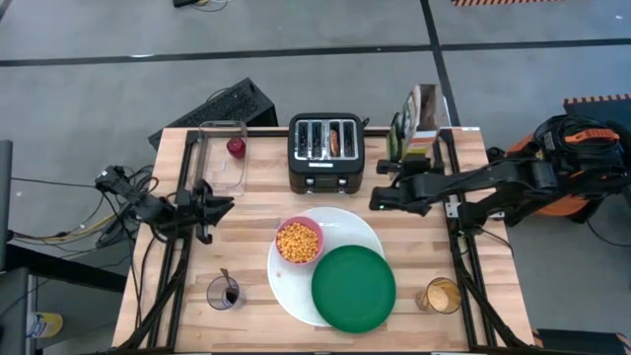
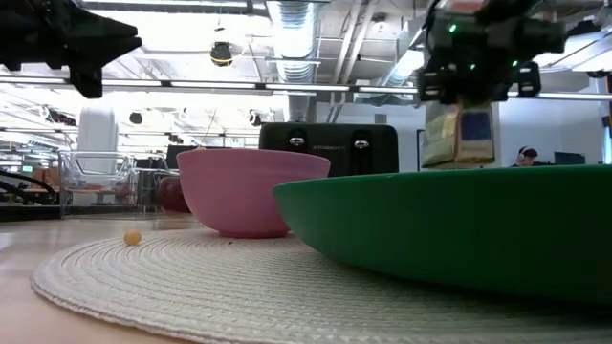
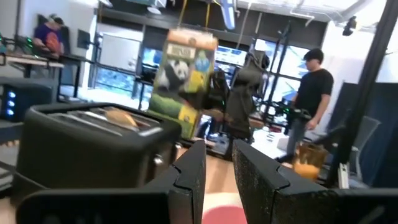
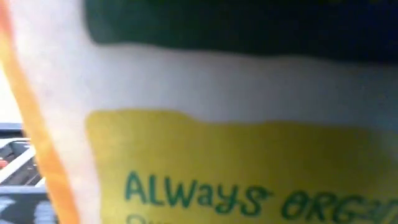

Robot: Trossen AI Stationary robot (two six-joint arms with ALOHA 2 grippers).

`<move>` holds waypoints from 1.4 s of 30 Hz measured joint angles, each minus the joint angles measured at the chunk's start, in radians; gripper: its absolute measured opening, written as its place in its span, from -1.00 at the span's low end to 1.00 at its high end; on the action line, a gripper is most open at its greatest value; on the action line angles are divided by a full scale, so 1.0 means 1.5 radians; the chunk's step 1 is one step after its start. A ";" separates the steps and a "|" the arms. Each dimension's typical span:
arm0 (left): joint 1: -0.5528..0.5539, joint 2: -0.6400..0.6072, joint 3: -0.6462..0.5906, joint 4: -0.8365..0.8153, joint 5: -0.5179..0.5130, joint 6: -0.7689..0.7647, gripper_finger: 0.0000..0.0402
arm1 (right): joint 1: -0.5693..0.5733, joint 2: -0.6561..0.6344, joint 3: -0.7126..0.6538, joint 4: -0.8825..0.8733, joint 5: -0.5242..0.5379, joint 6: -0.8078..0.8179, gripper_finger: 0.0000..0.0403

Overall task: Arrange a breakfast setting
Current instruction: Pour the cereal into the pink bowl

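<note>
Green plate (image 2: 449,229): low view, closest to the lens, in front of the toaster (image 2: 330,148), resting on the white plate (image 2: 239,287).
Bowl (image 2: 249,191): pink, on the white plate, just in front of the toaster.
Loose cereal piece (image 2: 132,238): on the white plate's edge, left of the bowl.
Right gripper (image 2: 473,57): raised, right of the toaster, cereal box (image 2: 473,134) held in it.
High view, toaster (image 1: 326,151): at the table's far middle, a bagel (image 1: 335,141) in one slot.
White plate (image 1: 345,225): near side of the toaster, carrying the bowl (image 1: 320,237) of cereal (image 1: 298,243) and the green plate (image 1: 353,288).
Fruit (image 1: 237,148): red, inside the clear container (image 1: 212,168), left of the toaster.
Spoon (image 1: 226,278): standing in a glass (image 1: 225,296), well in front and left of the toaster.
Left gripper (image 1: 212,202): front-left of the toaster, over bare table.
Right gripper (image 1: 389,168): just right of the toaster, holding the box (image 1: 419,123).
Left wrist view, left fingers (image 3: 189,180): slightly parted, nothing between them, facing the toaster (image 3: 87,146).
Box (image 3: 183,74): tilted, right of the toaster.
Person (image 3: 314,93): standing in the room behind.
Right wrist view, box (image 4: 217,124): fills the frame; the right tool grips it.
</note>
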 joint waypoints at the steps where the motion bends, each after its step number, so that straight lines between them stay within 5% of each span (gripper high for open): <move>1: 0.000 0.000 0.005 0.001 -0.005 0.004 -0.66 | -0.004 0.015 0.000 0.000 0.000 0.002 0.10; 21: 0.000 0.000 0.033 0.001 -0.070 0.033 -0.66 | -0.018 0.246 0.001 0.045 -0.044 0.175 0.10; 42: 0.000 0.000 0.033 0.000 -0.093 0.021 -0.66 | -0.029 0.233 0.002 0.029 -0.119 0.178 0.12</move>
